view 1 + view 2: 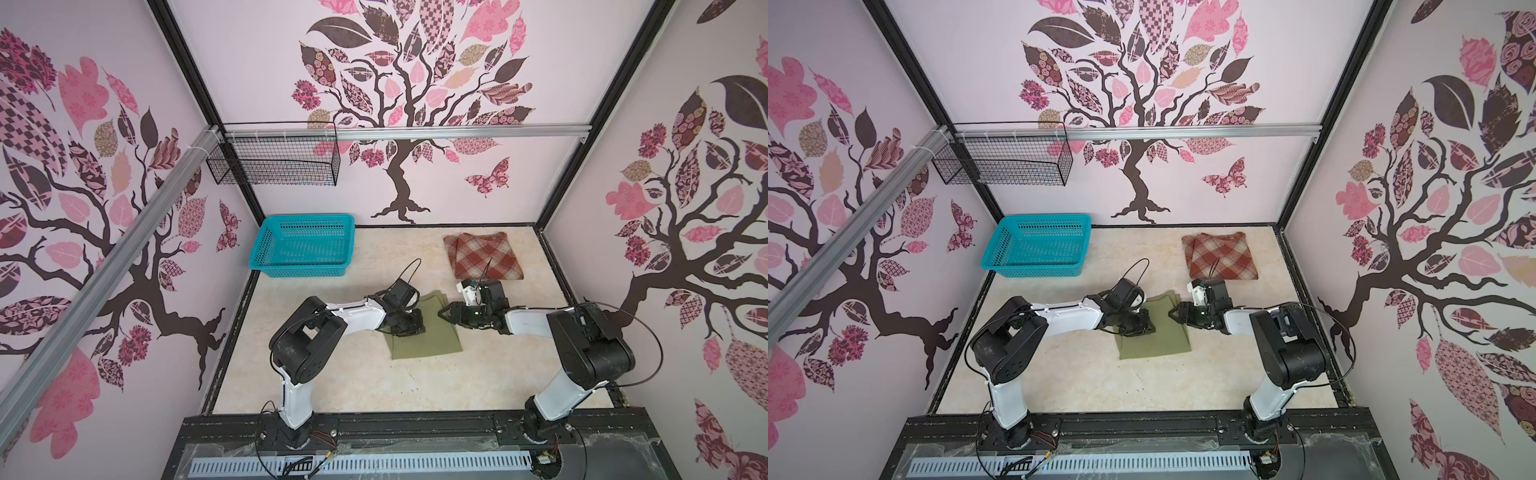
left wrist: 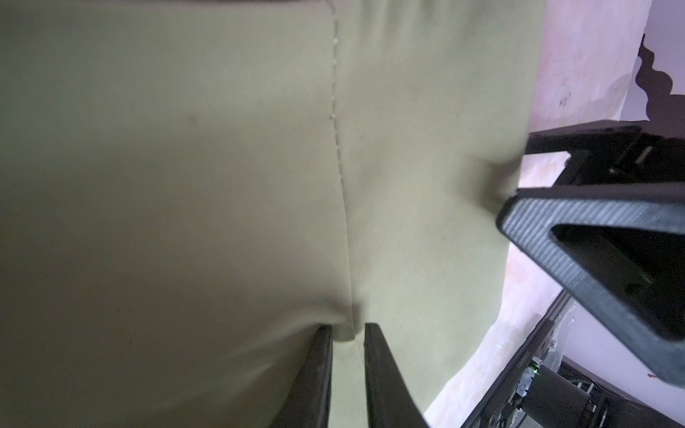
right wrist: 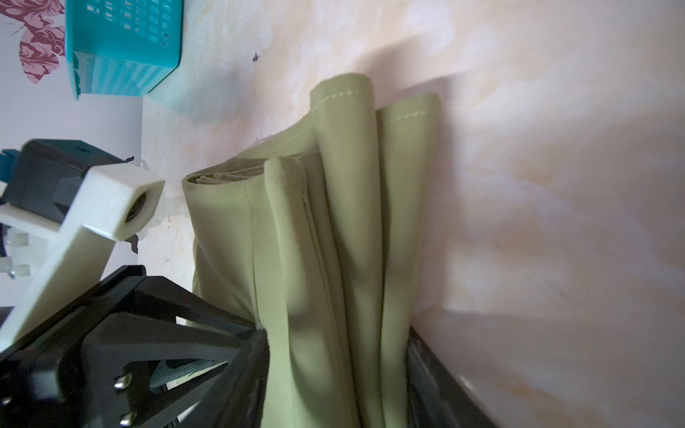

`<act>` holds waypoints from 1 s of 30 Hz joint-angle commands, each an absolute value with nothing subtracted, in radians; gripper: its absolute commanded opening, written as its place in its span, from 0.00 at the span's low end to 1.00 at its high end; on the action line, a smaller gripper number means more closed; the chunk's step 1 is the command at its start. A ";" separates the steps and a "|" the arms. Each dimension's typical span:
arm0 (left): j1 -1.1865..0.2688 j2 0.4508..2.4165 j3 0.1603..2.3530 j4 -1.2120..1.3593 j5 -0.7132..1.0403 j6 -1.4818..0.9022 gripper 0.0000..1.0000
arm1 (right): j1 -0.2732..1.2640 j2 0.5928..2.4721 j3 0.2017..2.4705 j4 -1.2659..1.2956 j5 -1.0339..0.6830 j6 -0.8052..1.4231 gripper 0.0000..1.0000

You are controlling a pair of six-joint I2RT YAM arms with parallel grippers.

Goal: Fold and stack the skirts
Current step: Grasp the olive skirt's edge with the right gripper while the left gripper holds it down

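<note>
no text, label, brand or number can be read anywhere here.

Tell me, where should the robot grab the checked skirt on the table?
Pinch the checked skirt at its near edge, coming in low from the front. It lies folded flat on the table, so only the edges offer layers to pinch, and that one is probably easiest to reach.
</note>
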State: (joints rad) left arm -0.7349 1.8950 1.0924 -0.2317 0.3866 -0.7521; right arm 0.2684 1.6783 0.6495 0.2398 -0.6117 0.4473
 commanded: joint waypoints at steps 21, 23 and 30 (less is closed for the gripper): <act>-0.738 1.902 1.096 -0.252 0.357 -0.743 0.20 | 0.305 1.797 0.642 0.144 -0.593 0.484 0.48; -0.738 1.903 1.095 -0.251 0.359 -0.744 0.21 | 0.305 1.799 0.641 0.153 -0.601 0.489 0.43; -0.736 1.876 1.101 -0.258 0.347 -0.746 0.20 | 0.305 1.743 0.660 0.169 -0.597 0.508 0.00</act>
